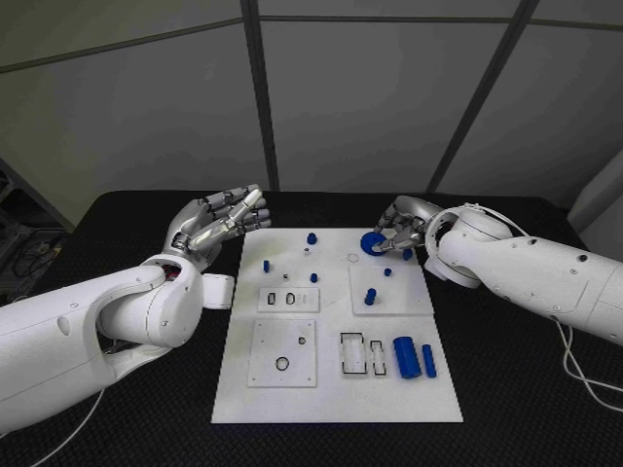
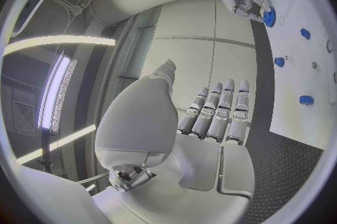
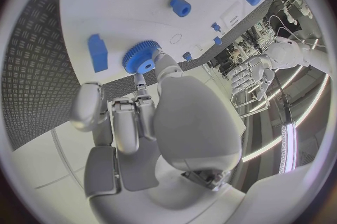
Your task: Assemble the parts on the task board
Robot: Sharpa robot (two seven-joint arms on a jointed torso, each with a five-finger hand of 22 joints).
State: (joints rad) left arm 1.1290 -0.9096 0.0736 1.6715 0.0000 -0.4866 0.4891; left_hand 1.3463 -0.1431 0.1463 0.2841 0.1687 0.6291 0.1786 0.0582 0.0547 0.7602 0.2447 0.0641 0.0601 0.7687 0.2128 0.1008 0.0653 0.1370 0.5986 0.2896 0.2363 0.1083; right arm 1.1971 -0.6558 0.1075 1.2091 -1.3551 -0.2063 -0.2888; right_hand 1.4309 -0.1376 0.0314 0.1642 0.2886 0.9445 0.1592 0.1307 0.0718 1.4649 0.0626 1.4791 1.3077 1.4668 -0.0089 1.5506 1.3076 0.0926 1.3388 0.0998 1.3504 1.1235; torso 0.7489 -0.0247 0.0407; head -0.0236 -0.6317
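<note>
One blue gear (image 1: 375,243) sits pinched in my right hand (image 1: 400,226) at the white board's (image 1: 337,389) far edge, so I lower it squarely, left hand (image 1: 221,222) empty, fingers side by side.

Dim head view; fisheye-bent wrist views

The head view looks steeply down from above onto the bench (image 1: 536,409) and the whole task board (image 1: 337,389). The 2 wrist views sit close behind their own hands. The left wrist view faces across the board's far end, the right wrist view looks down at it, and both share the blue gear (image 3: 140,56) there.
</note>
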